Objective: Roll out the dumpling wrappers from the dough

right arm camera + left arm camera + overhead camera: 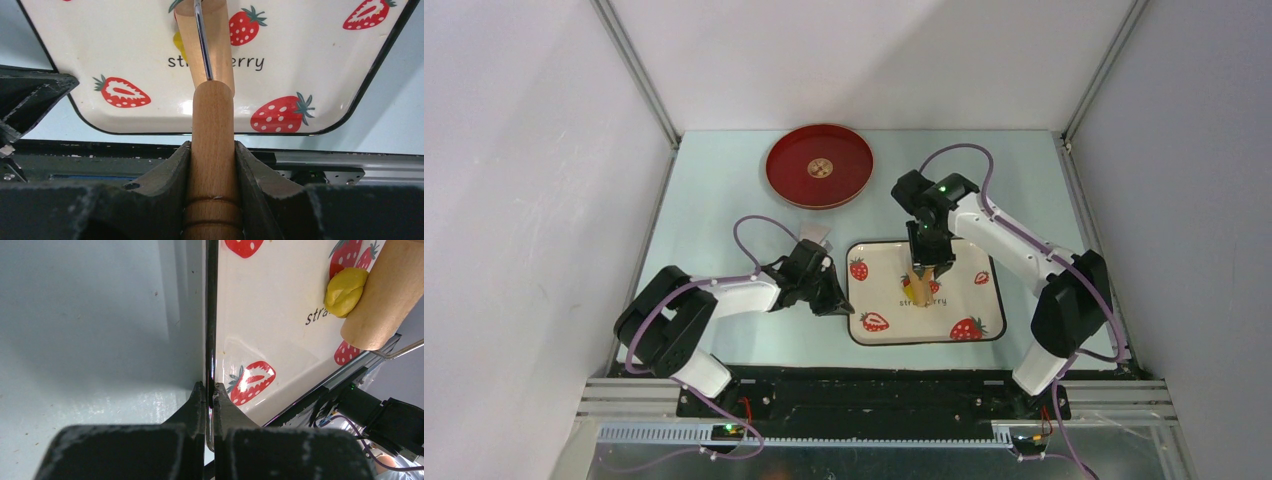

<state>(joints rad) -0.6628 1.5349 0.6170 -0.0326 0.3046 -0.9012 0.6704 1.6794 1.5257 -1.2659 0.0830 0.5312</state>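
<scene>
Beside the strawberry tray (884, 295), the left gripper (209, 387) and right gripper (212, 145) are matte black; white arm links (744, 295) trail purple cables (762, 217).

dough (345, 291) on tray (879, 292), against roller (212, 130) | round plate (819, 165) behind tray, to its left

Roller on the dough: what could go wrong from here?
1. The dough sits as a thick lump against the side of the roller; it may get shoved along rather than flattened.
2. The left hand pinches only the tray's thin rim; rolling pressure might slide the tray loose.
</scene>
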